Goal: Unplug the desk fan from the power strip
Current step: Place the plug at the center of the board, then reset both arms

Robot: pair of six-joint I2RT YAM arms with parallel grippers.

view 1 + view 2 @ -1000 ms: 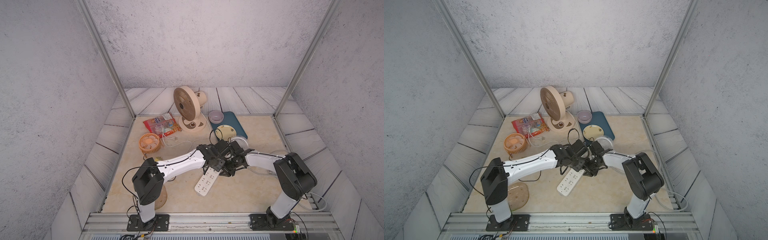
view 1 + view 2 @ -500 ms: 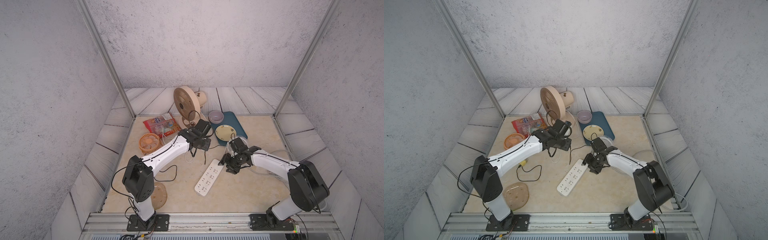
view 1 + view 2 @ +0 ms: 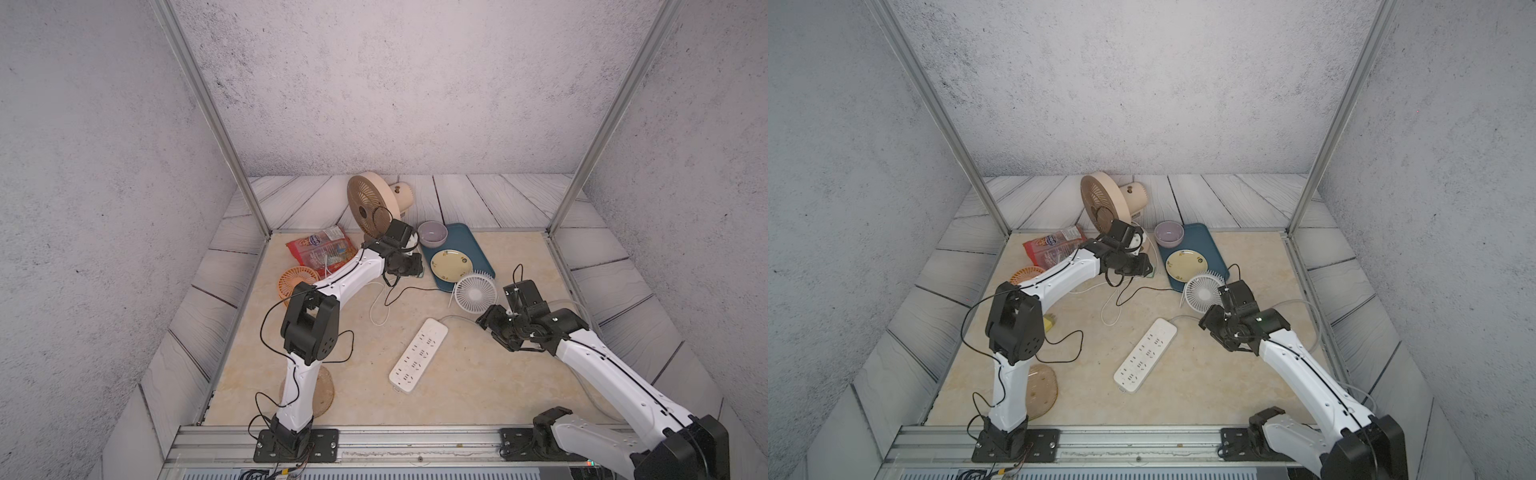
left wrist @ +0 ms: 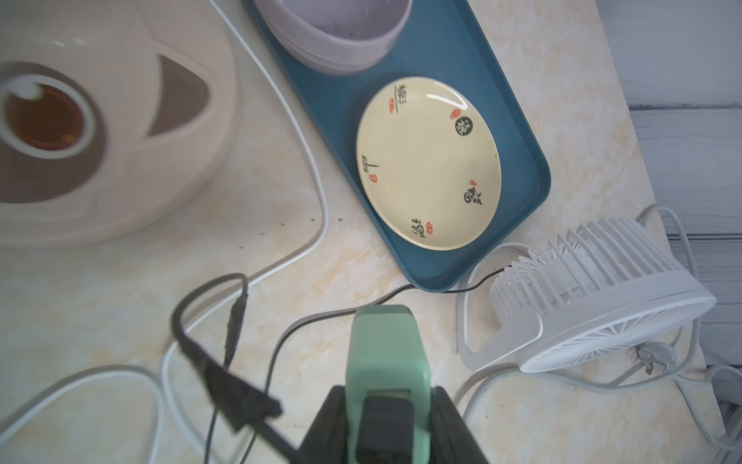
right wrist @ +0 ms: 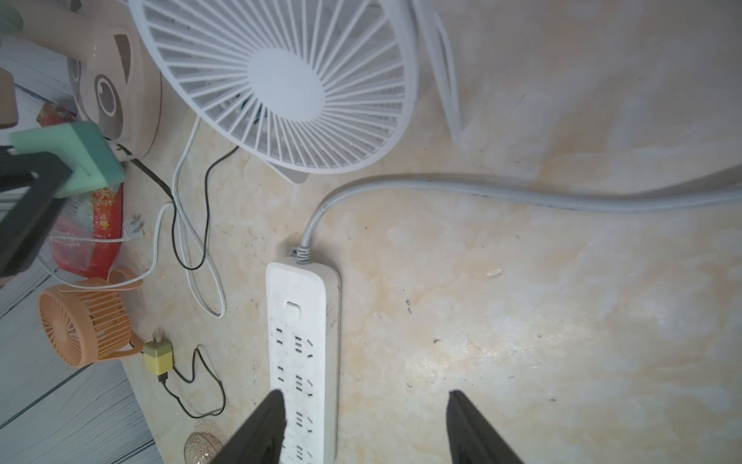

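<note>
The power strip (image 3: 419, 355) lies flat on the worktop (image 3: 478, 374), near its middle and between the two arms, with its socket rows facing up. Its thick white cable (image 5: 482, 189) runs off past the white fan (image 3: 475, 291). The right gripper (image 5: 363, 395) stands beside the strip's cable end, jaws wide and empty. The left gripper (image 3: 411, 266) is at the base of the beige desk fan (image 3: 370, 208), beside the blue tray (image 3: 482, 259). Its jaws hold a green object.
</note>
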